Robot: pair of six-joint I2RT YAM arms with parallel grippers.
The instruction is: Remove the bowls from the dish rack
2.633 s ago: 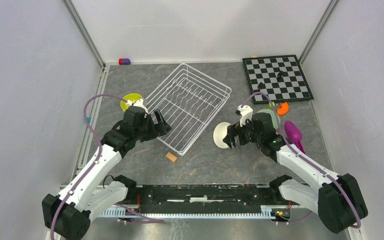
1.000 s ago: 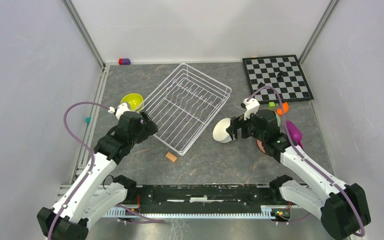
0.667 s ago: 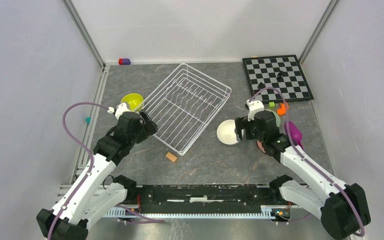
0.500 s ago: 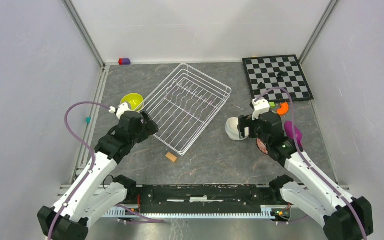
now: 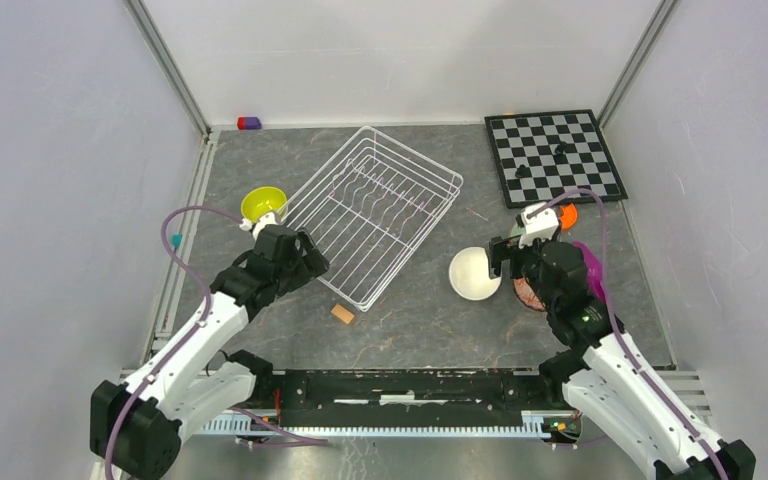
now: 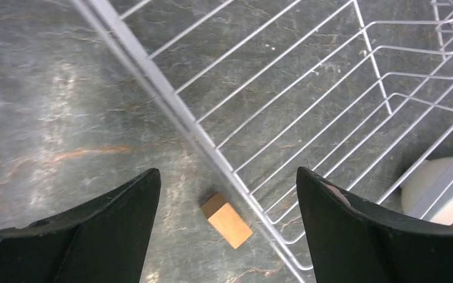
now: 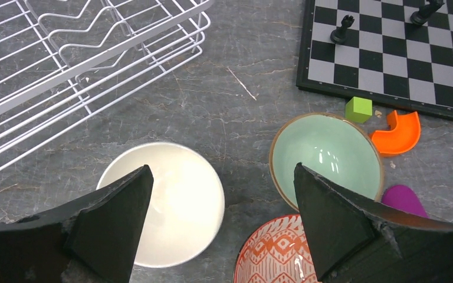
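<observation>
Plainly, the dish rack (image 5: 375, 215) sits mid-table, skewed; the yellow-green bowl (image 5: 263, 204) stands on the table at its nine o'clock, just beside the wire rim; the white bowl (image 5: 475, 273) stands upright at the rack's four o'clock, apart from it. In the right wrist view the pale green bowl (image 7: 326, 159) lies at the white bowl's three o'clock and an orange-patterned bowl (image 7: 277, 250) at its four o'clock, all close together. The right gripper (image 7: 221, 171) hangs above them, jaws wide, holding nothing; the left gripper (image 6: 227, 177) is likewise spread and bare over the rack's eight-o'clock edge, a wooden block (image 6: 226, 220) below.
</observation>
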